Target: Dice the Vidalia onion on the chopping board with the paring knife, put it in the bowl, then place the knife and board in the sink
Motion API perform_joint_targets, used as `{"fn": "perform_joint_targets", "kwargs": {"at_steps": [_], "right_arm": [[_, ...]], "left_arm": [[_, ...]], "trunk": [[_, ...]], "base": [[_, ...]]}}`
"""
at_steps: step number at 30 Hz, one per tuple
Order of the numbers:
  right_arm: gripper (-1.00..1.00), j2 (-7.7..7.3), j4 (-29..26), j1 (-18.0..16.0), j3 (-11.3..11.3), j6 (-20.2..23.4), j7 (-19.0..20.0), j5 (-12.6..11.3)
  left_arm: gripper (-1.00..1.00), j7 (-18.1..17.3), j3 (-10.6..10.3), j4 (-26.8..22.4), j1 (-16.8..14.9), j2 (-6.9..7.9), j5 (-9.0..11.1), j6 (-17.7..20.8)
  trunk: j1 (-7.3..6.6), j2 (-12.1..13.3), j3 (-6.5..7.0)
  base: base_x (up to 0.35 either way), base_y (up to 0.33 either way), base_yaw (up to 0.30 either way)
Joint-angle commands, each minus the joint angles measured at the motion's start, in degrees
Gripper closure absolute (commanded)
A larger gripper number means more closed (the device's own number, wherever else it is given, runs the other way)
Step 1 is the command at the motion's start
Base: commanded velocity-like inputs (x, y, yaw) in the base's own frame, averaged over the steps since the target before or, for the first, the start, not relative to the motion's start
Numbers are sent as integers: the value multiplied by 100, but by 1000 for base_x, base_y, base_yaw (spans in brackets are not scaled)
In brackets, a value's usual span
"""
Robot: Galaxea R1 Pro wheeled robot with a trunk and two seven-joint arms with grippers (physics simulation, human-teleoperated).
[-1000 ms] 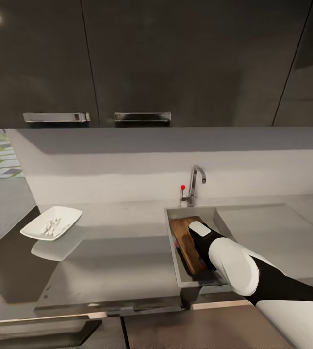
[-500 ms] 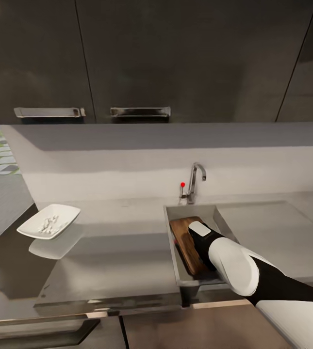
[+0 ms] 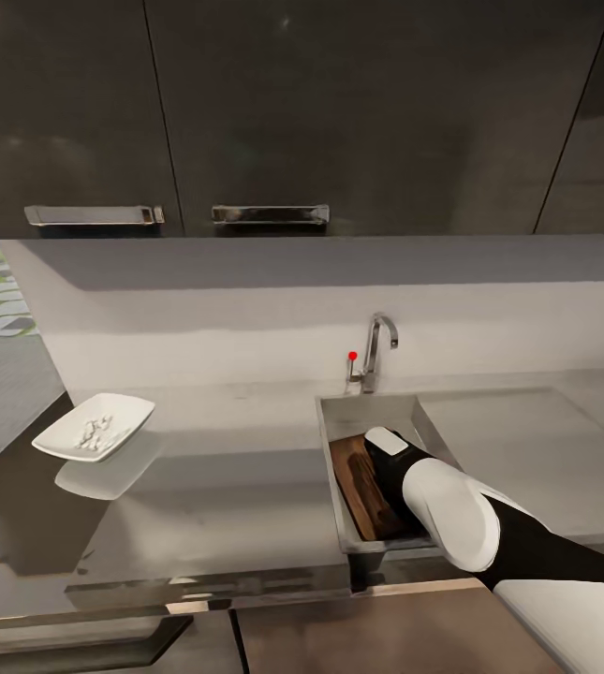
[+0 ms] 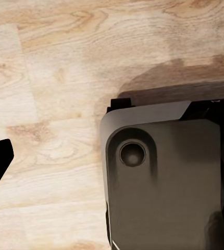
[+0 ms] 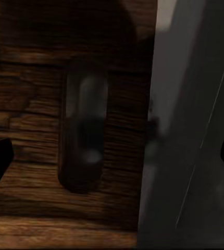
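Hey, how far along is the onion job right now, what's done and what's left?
Nearly finished, it seems. The diced onion sits in the white bowl on the countertop, so cutting and transfer look done. The chopping board now lies in the sink, with the right arm reaching over it. The right wrist view shows both fingertips spread wide over the board, gripping nothing. I cannot make out the knife, so confirm that it is in the basin.

No readable text, label, brand, number or sign anywhere. Blank dark fronts on the wall cabinets (image 3: 367, 112), plain wood grain on the chopping board (image 3: 358, 482) in the sink (image 3: 376, 412), bare glossy white on the bowl (image 3: 95, 428) at the left of the worktop (image 3: 227, 505). Unmarked too the tap (image 3: 375, 351) with its red knob, and the pale wooden floor (image 4: 60, 94).
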Motion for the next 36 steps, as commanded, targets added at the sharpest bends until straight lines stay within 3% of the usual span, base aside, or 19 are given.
{"fn": "perform_joint_targets", "kwargs": {"at_steps": [1, 15, 17, 20, 22, 28, 30, 34, 36], "right_arm": [[-100, 1, -9, -3, 19, -20, -16, -46], [-100, 1, -271, -3, 144, -6, 36, -43], [-100, 1, -545, -3, 161, 141, 36, -42], [-100, 1, -1178, -3, 212, 854, 68, -36], [-100, 1, -1506, -3, 430, 1213, 114, -5], [-100, 1, -2367, -3, 1774, 2061, 388, 27], [-100, 1, -2445, -3, 1983, 2353, 701, 30], [-100, 1, -2422, -3, 2077, 2810, 1442, 43], [-100, -120, -2402, -3, 2094, 3056, 1871, 67]], "left_arm": [[-100, 1, -50, 24, -9, -3, 58, -42], [-100, 1, -50, 22, -10, -11, 58, -42], [-100, 1, -50, 21, -11, -14, 58, -42], [-100, 8, -50, 23, -9, -13, 58, -42], [-100, 9, -50, 24, -9, -12, 58, -42], [-100, 9, -50, 17, -9, -19, 59, -65], [-100, 9, -50, 16, -9, -20, 59, -75], [-100, 10, -49, 16, -10, -20, 59, -90], [-100, 9, -50, 16, -9, -23, 58, -93]], "trunk": [[1, -6, -8], [1, -6, -8], [1, -6, -8], [1, -6, -8], [1, -6, -8], [1, -6, -8], [1, -6, -8], [1, -6, -8], [1, -6, -8]], "base": [[0, 0, 0], [0, 0, 0], [0, 0, 0], [0, 0, 0], [0, 0, 0], [0, 0, 0], [0, 0, 0], [0, 0, 0], [0, 0, 0]]}}
